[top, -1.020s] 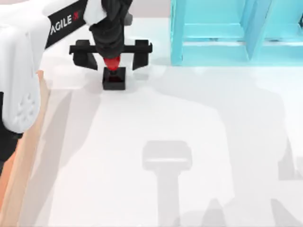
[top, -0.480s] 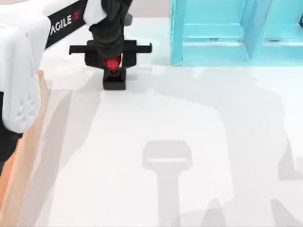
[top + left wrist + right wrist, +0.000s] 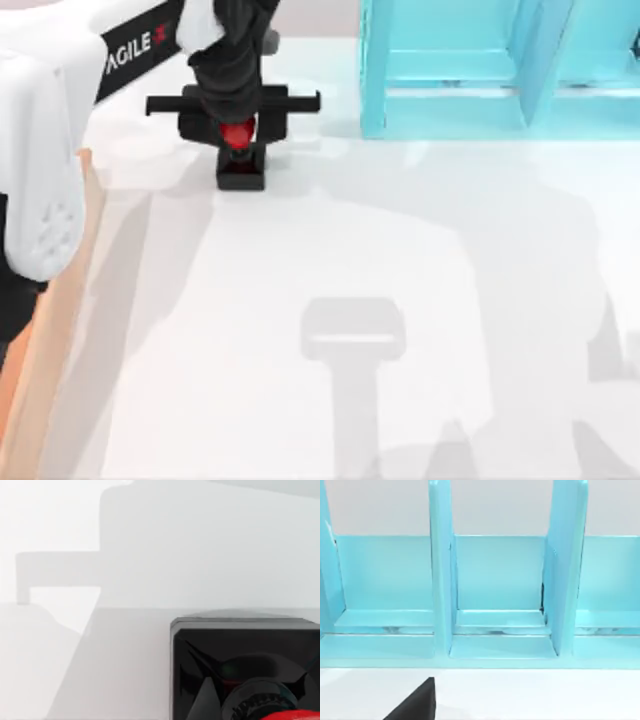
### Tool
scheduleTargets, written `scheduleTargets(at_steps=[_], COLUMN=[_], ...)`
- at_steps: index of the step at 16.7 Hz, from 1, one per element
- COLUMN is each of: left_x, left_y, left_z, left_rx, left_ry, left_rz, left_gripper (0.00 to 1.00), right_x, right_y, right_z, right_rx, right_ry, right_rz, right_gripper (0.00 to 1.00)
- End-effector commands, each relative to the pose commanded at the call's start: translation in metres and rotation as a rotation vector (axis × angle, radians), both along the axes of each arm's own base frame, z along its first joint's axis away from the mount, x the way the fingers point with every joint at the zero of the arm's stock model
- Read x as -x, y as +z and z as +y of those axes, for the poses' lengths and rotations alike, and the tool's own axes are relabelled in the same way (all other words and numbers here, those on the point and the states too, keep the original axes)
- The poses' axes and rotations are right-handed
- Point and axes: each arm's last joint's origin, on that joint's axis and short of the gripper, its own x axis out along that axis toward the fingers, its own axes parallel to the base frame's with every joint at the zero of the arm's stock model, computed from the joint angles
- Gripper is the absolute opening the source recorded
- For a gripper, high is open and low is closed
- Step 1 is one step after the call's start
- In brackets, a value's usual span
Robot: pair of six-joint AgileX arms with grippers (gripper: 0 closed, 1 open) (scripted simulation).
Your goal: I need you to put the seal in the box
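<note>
Left claw (image 3: pixel 236 128) points straight down, pinching the seal (image 3: pixel 241 165) by its red knob.

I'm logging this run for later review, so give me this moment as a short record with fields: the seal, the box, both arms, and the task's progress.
seal: upright on the white table at far left, black base down, red knob up
left claw: closed around the seal's red knob
box: tan rim at the top view's left edge
seal in box: not yet
cyan shelf: at the table's far right
right arm: parked, its camera facing the cyan shelf
</note>
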Motion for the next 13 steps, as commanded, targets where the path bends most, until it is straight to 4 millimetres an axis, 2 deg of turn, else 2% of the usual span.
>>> scheduleTargets(at_steps=[4,7,9,13], left_x=[0.000,-0.003,-0.006,-0.006], left_y=[0.000,0.010,0.025,0.071], left_z=[-0.003,-0.005,-0.006,-0.005], left_rx=[-0.003,-0.010,-0.010,0.005], left_ry=[-0.006,-0.007,-0.005,-0.003], left_rz=[0.005,0.025,0.027,-0.010], left_gripper=[0.00,0.00,0.00,0.00], right_x=[0.000,0.000,0.000,0.000], right_y=[0.000,0.000,0.000,0.000], right_z=[0.000,0.000,0.000,0.000], right_rx=[0.000,0.000,0.000,0.000], right_ry=[0.000,0.000,0.000,0.000], right_rz=[0.000,0.000,0.000,0.000], right_gripper=[1.00,1.00,1.00,1.00])
